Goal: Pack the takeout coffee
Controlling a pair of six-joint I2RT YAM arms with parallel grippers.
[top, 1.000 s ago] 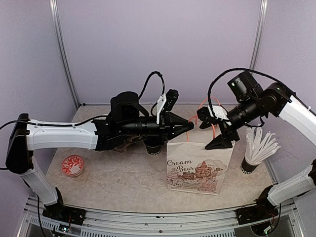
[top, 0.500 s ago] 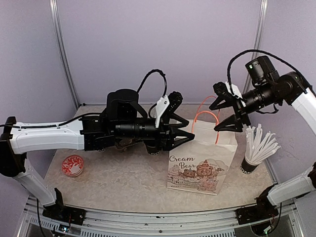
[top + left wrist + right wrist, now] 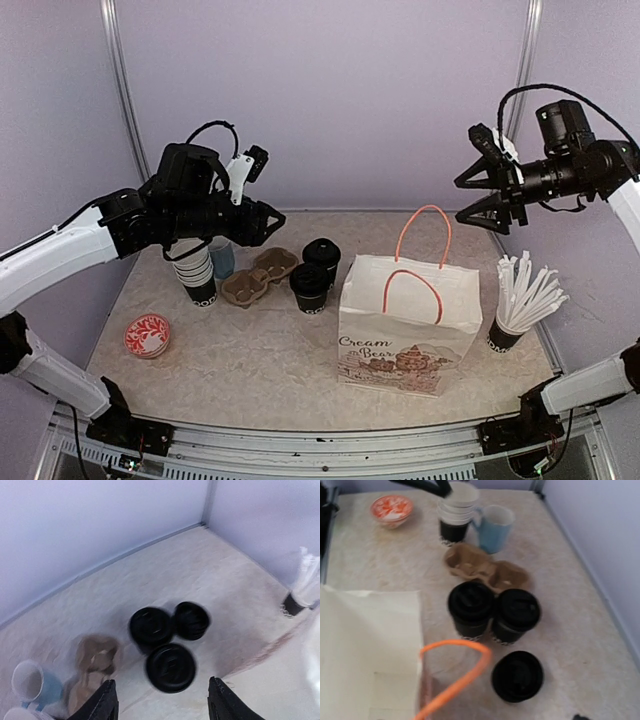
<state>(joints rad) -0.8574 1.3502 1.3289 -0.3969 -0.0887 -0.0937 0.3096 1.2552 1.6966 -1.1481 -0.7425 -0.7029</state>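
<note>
The left gripper [image 3: 270, 226] and right gripper [image 3: 461, 202] are hovering open and empty at the top view's upper left and right. The small black lidded paper cups [image 3: 309, 285] are standing bunched mid-frame beside the white orange-handled paper bag [image 3: 400, 300]. Fingers closing on one would probably be toppling its neighbour.

matt blk plastic lids [image 3: 471, 600], paper bag [image 3: 405, 320], cardboard tray [image 3: 256, 280]
</note>
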